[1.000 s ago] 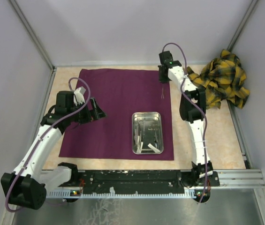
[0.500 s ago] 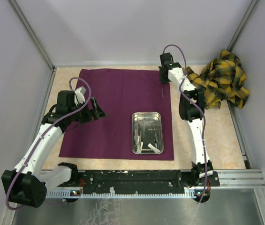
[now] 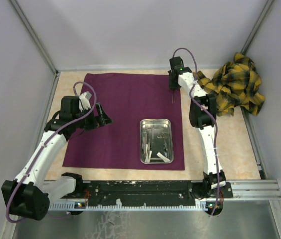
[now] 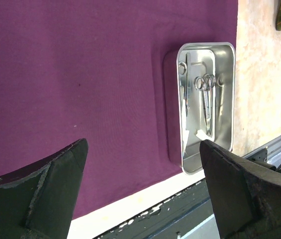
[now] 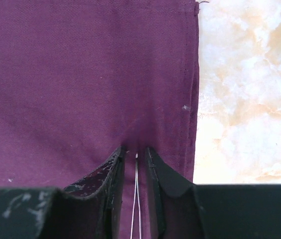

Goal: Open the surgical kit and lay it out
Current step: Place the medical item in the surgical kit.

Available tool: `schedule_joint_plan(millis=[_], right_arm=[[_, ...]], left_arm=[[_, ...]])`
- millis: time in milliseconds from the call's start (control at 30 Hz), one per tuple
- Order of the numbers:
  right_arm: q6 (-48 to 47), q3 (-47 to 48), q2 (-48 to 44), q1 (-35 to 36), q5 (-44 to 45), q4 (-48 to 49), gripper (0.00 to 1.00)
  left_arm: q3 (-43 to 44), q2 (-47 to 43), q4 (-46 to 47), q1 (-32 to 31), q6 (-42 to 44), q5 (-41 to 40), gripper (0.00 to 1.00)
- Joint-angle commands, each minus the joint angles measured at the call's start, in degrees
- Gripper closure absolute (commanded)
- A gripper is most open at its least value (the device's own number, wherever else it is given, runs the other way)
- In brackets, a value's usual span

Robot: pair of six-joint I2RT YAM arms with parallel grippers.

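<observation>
Barely shifting since a second ago, the right pincer (image 3: pixel 172 95) is hanging over the far right edge of the purple cloth wrap (image 3: pixel 125 114) in the top view, with the steel tray (image 3: pixel 156 121) sitting nearer on it. Seen from the left wrist, the left pincer (image 4: pixel 142 149) is hovering spread wide above the wrap. Seen from the right wrist, the right pincer is opening to release thin forceps (image 5: pixel 136 199) on the wrap.

Beige marbled tabletop (image 3: pixel 230 144) under a flat purple cloth (image 3: pixel 120 119), a crumpled yellow plaid cloth (image 3: pixel 237 82) at far right.
</observation>
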Motion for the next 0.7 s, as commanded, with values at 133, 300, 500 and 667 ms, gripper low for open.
schedule_joint_plan(millis=[133, 300, 500, 667], right_arm=[[0.0, 3.6, -4.8, -0.6, 0.4, -0.3, 0.63], [1.3, 2.7, -10.2, -0.5, -0.7, -1.3, 0.52], [2.2, -4.3, -22.1, -0.5, -1.0, -1.1, 0.38], [3.0, -15.9, -34.2, 0.3, -2.0, 0.0, 0.36]], left_arm=[[1.8, -0.3, 0.7, -0.2, 0.3, -0.5, 0.0], [3.7, -1.1, -0.6, -0.3, 0.8, -1.4, 0.0], [5.4, -2.0, -2.0, -0.2, 0.9, -0.7, 0.01], [7.2, -2.4, -4.7, -0.2, 1.3, -2.1, 0.0]])
